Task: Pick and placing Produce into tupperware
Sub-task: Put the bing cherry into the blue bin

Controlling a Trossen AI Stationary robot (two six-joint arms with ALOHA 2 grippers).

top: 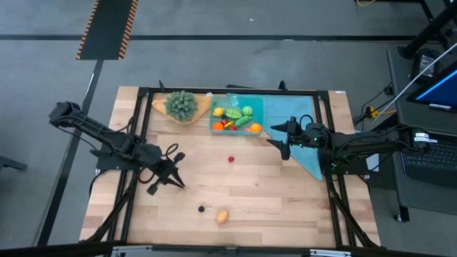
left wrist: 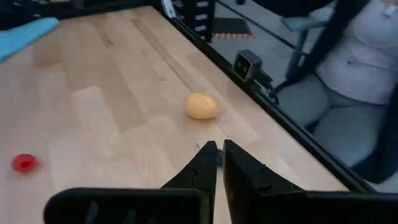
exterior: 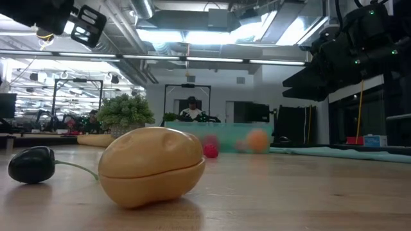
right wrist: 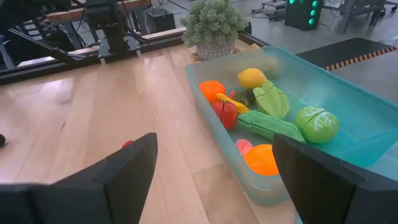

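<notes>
Pale wooden table (top: pixel 271 193) under workshop lights, and three toys are out of the box.

High view: the tupperware (top: pixel 256 108) sits upper centre, well stocked; a red piece (top: pixel 231 159) lies mid-frame, a dark piece (top: pixel 201 209) and the tan potato (top: pixel 223 216) lower centre. The left gripper (top: pixel 166 178) hangs centre-left, near the dark one. Low view: potato front and centre, dark piece at its left, apart. Left wrist view: fingers pressed together, holding nothing, potato above them in frame. They'll want spreading before dropping over a toy. Right wrist view: the right gripper (right wrist: pixel 214 171) spread wide, empty, the tupperware at frame right. It looks best placed for the red piece.
</notes>
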